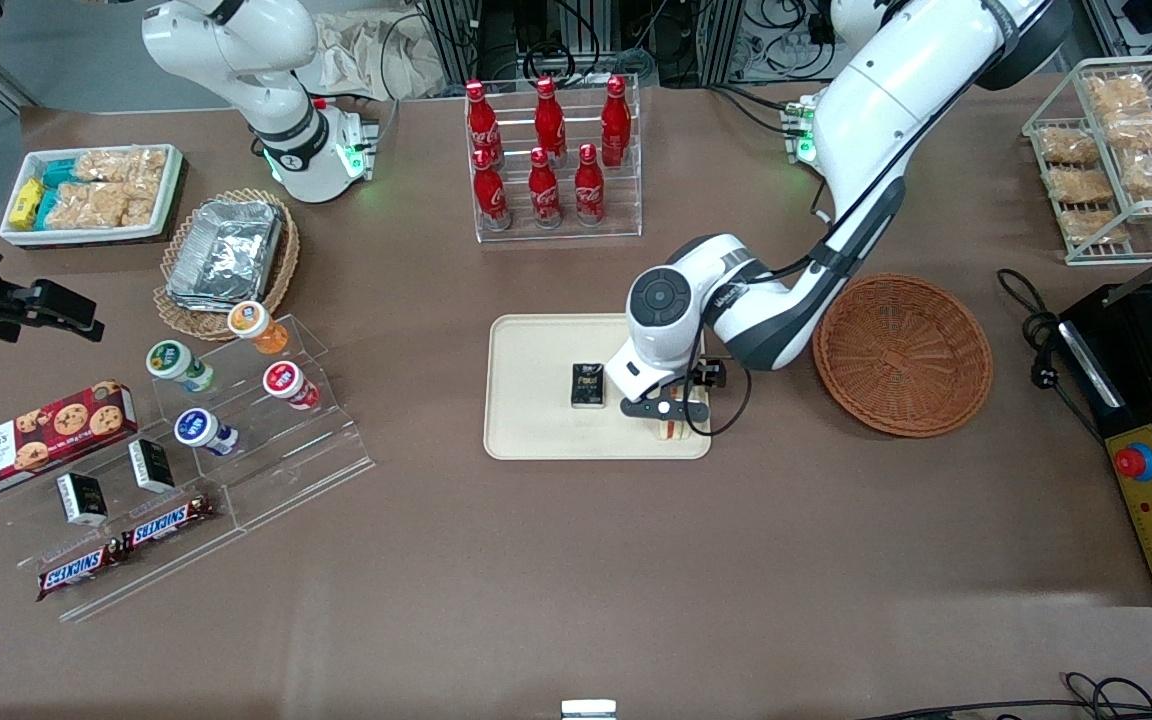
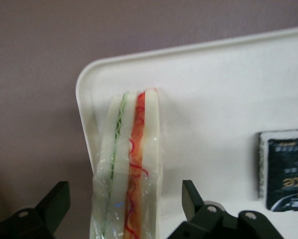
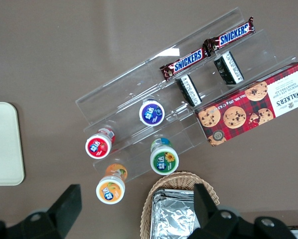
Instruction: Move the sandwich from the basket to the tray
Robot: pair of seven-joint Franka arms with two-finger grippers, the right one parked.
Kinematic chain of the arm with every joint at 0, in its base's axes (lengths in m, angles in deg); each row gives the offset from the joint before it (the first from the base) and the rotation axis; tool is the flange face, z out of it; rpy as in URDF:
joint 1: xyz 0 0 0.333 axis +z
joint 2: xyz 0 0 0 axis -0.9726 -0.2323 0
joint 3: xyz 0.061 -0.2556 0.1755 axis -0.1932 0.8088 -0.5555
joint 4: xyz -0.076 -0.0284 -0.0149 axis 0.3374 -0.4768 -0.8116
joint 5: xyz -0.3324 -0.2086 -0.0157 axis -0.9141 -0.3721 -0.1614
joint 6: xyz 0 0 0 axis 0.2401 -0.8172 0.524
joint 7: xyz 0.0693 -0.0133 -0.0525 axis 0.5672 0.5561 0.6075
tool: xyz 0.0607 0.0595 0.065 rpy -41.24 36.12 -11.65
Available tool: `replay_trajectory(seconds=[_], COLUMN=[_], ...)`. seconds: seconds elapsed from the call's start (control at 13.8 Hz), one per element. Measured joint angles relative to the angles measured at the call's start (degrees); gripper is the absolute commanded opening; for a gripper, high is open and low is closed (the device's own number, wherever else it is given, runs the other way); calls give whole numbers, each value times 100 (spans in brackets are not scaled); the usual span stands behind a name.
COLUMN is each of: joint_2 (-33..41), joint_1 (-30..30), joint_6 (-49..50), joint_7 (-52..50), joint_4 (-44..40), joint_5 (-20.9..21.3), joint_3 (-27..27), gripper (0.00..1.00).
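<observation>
Brown table (image 1: 556,560), sandwich (image 2: 131,164) on tray (image 2: 209,99), end effector (image 2: 124,209) spread.

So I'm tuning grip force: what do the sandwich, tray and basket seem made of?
Triangular cream sandwich: glossy, likely plastic-wrapped. Flat cream-beige tray: smooth, matte, probably plastic. Round reddish-brown basket: woven wicker. The hand is open around the sandwich.

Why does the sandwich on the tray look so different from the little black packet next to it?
The sandwich is pale bread with red and green filling stripes; the black packet is dark with printing. The sandwich stands on edge, the packet lies flat. The sandwich sits at the tray's corner between the open fingers of the end effector; the packet lies apart from it, untouched. Both rest on the tray, while the basket holds nothing.
</observation>
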Motion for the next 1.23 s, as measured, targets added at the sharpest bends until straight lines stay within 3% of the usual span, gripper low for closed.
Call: replay_trajectory(seconds=[0.15, 0.58, 0.8, 0.94, 1.23], joint_2=[235, 1373, 2009, 2431, 3075], joint_1=[25, 139, 587, 646, 585], joint_6=[196, 2133, 2605, 2858, 3405], joint_7=[-13, -83, -59, 168, 1848], joint_4=[-276, -1730, -2024, -2030, -1901], joint_5=[-407, -1565, -2005, -2205, -2582], joint_3=[3, -158, -388, -883, -2133], gripper=[100, 100, 100, 100, 100])
